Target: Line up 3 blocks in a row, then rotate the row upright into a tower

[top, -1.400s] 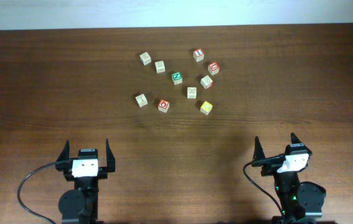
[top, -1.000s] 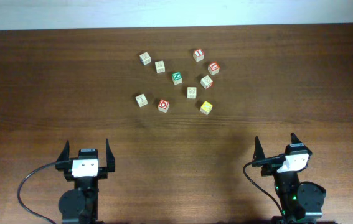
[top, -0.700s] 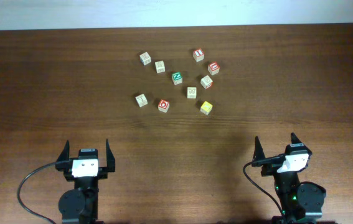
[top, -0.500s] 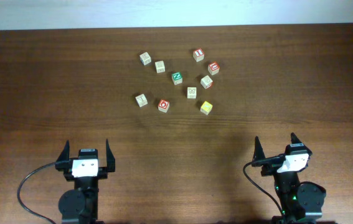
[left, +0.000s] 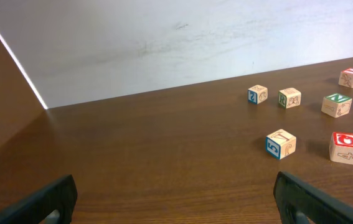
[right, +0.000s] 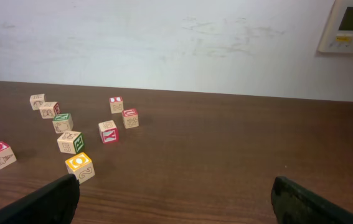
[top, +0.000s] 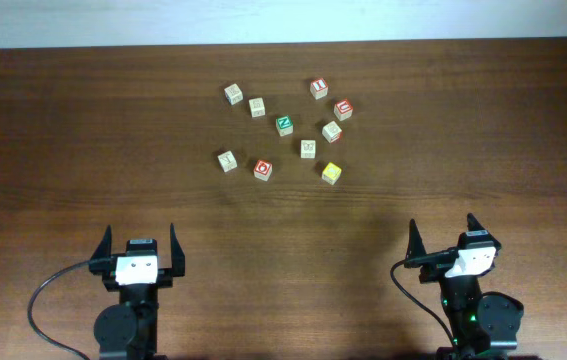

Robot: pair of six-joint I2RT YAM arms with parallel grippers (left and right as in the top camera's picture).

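The pale block [top: 227, 161], red ring-marked block [top: 263, 169] and yellow block [top: 332, 173] sit in a row just above frame centre on the tabletop [top: 63, 150]. My left pincer [top: 140, 235] and right pincer [top: 441, 225] rest released and empty at the bottom. No rotation has begun, so the next move likely calls for a forward reach.

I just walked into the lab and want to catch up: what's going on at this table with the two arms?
Nothing is being handled at this moment. The left hand and the right hand both sit open at the near side of the table, holding nothing. Farther out lies a scatter of small letter cubes. The three nearest are a pale block, a red-faced block and a yellow-faced block. All three rest flat, well apart from either hand.
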